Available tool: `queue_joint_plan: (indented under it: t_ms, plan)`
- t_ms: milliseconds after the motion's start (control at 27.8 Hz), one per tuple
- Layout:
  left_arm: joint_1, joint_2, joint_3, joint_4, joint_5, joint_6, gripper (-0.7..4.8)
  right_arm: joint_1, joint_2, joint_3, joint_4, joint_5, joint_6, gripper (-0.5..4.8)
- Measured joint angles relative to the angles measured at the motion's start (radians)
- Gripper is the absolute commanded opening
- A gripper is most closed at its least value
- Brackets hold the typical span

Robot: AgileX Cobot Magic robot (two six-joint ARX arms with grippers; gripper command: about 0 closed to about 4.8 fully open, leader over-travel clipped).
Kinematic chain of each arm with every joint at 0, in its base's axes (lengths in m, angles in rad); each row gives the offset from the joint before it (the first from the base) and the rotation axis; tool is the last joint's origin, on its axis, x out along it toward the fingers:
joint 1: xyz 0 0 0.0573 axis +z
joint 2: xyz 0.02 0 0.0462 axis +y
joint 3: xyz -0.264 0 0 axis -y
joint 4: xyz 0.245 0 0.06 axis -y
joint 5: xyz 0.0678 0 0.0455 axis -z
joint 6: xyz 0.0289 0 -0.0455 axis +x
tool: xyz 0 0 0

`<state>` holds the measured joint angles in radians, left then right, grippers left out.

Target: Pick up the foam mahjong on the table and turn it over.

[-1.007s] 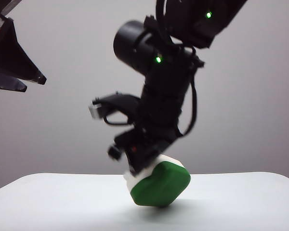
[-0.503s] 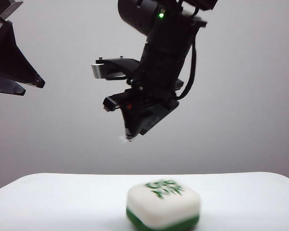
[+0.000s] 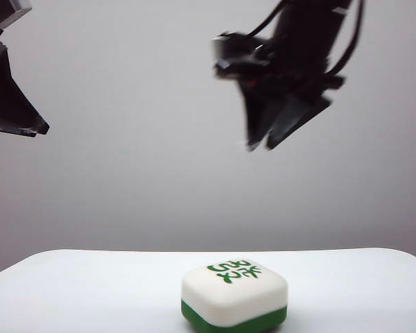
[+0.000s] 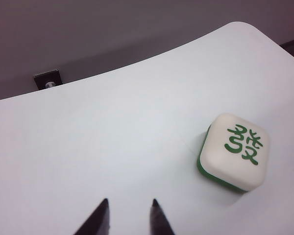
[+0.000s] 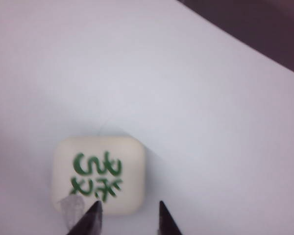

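Tile [image 3: 234, 300] flat on bench [image 3: 90, 291], white face up. Right tool [image 3: 267, 144] high above, part open, empty; left tool [image 4: 129, 215] narrow gap, empty, off to side. Retreat w/o bumping tile.

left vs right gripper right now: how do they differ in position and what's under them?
The right gripper hangs high above the foam mahjong, blurred in the exterior view; the left gripper is mostly cut off at that view's left edge. The right gripper's fingertips frame the tile's white printed face; the left gripper's frame only bare table, the tile off to one side. Shared: both have parted jaws and hold nothing.
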<state>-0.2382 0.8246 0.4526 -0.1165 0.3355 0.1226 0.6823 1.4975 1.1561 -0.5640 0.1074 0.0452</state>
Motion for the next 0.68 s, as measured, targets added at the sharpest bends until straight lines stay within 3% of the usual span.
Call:
queue_joint_plan:
  t_ms: [108,288,432,683]
  plan:
    - [0.002,0.0,0.0,0.0,-0.006,0.017,1.09,-0.044,-0.078,-0.034,-0.002,-0.015,0.008,0.83]
    - [0.002,0.0,0.0,0.002,-0.055,0.02,0.64,-0.114,-0.21,-0.109,0.007,-0.027,0.03,0.75]
    - [0.002,-0.037,0.0,0.008,-0.097,0.019,0.52,-0.178,-0.33,-0.178,0.014,-0.053,0.051,-0.05]
    - [0.007,-0.219,0.0,0.014,-0.228,0.02,0.51,-0.28,-0.58,-0.337,0.076,-0.058,0.092,-0.06]
